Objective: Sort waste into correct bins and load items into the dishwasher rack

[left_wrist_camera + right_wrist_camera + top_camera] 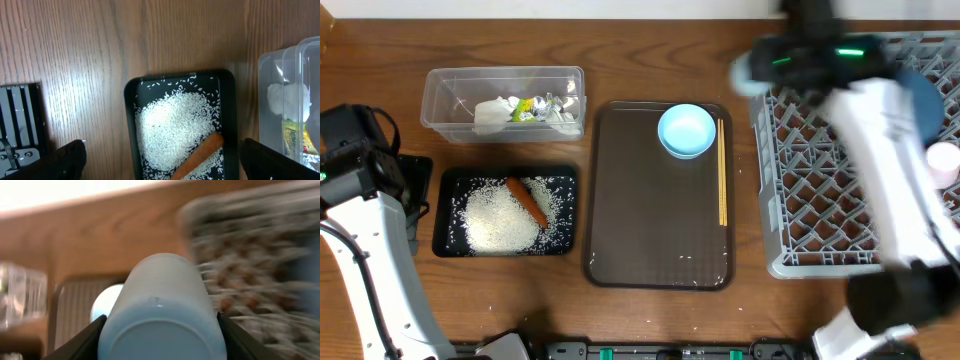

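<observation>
Though blurry, one cup apparently in grip of right tool; left tool agape.

Rice heap and carrot in the bin tray, tub behind, serving tray right, then rack.

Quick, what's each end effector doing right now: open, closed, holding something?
Left end effector: open, holding nothing, above the black tray.
Right end effector: closed on the small light blue cup.
</observation>
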